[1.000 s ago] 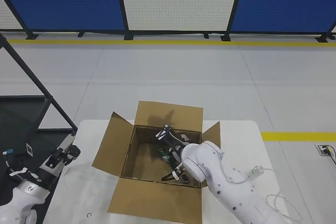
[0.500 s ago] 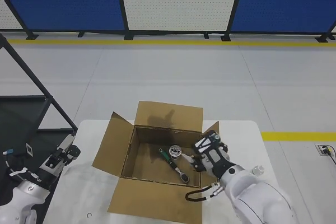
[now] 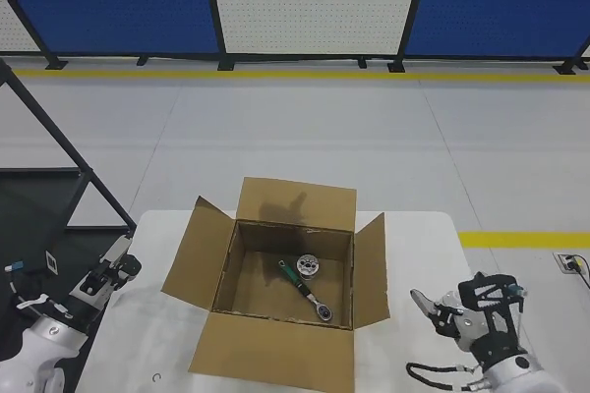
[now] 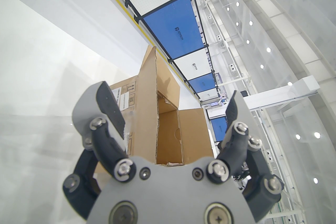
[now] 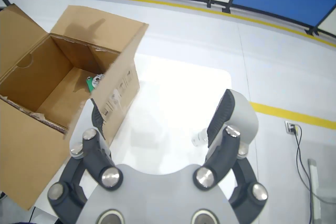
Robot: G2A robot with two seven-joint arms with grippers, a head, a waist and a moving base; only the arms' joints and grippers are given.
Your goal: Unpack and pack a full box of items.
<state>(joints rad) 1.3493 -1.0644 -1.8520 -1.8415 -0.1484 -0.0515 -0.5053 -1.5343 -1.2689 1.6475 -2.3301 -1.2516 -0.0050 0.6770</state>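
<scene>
Right wrist view: right pincer (image 5: 160,101) spread, empty, just beside box (image 5: 26,83); wrench (image 5: 90,83) inside box, apart.

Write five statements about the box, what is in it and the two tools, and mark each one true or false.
1. The box has its flaps open. True.
2. A ratchet wrench lies on the floor of the box. True.
3. The right tool is gripping the ratchet wrench. False: it is open and empty, outside the box and off to its side.
4. The left tool is shut. False: its jaws stand wide apart with nothing between them.
5. A round metal part lies in the box near the wrench's green handle. True.
</scene>
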